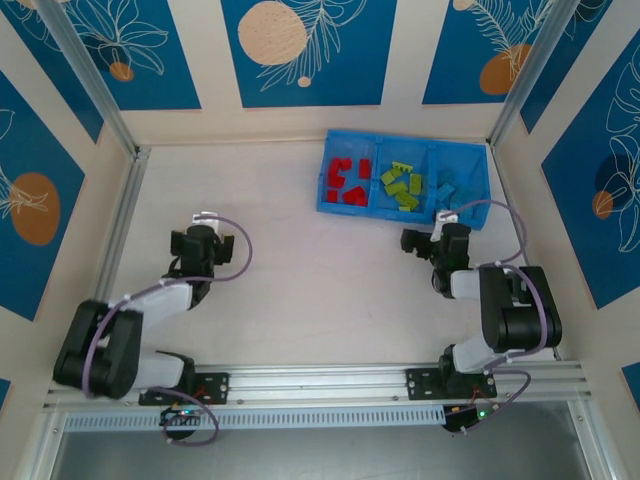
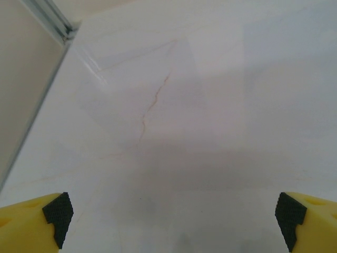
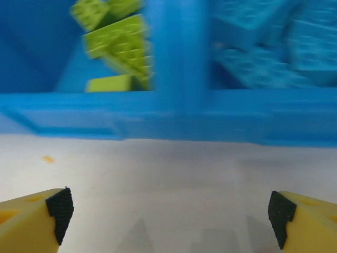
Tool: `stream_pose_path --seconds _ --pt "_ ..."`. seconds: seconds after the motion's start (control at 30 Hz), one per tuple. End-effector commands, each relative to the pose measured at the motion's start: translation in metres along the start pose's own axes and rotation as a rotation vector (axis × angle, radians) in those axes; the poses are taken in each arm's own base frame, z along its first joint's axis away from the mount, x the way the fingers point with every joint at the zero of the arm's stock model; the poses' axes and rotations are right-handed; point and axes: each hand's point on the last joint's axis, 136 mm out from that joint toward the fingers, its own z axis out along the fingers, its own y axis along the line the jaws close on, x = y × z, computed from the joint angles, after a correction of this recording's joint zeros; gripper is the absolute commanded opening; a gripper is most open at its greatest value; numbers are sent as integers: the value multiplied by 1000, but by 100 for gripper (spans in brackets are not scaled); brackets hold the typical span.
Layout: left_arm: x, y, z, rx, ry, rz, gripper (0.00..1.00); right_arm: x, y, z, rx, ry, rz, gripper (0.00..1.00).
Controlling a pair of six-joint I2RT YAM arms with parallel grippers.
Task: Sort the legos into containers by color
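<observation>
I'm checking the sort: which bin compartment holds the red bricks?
The left compartment, with the red bricks; the middle compartment holds green bricks, the right compartment light-blue bricks.

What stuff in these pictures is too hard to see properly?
- Blue legos, top view: too small and the same colour as the bin, so they can't be counted.
- Green legos and blue legos, right wrist view: blurred, cut off by the top edge, the lower ones hidden behind the bin's front wall.
- Left gripper, left wrist view: its fingers are cut off at the bottom corners.
</observation>
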Motion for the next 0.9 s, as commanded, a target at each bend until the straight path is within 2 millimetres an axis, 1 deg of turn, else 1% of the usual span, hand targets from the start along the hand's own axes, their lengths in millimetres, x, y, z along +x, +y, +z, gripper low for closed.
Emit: stream_pose_path --seconds 0.0,0.03,0.07,0.1,0.17,0.23,0.27,0.3,0.87 --pt "-24 -12 20 104 -161 -46 100 -40 16 -4 -79 -177 -77 99" --pt "-22 -7 26 101 -133 -81 100 -39 13 -4 -51 -162 -71 99" --pt "-18 -6 28 137 -102 -104 100 -40 12 -4 -45 -171 -74 99" --pt "-17 -4 29 144 -116 -120 100 -41 13 -4 -46 -178 -75 99" --pt "-15 -9 24 179 -154 -118 100 -40 13 -4 -49 -170 -74 99" --pt "-11 -5 24 152 -197 -131 100 -40 13 -4 -49 -166 -75 99" --pt "-9 -5 25 156 -154 -131 100 -40 13 -4 -50 -168 -74 99" --pt "-10 -4 26 149 -177 -134 100 -39 13 -4 -50 -163 -75 99" --pt "-9 -4 25 152 -166 -134 100 -40 14 -4 -49 -168 -78 99"
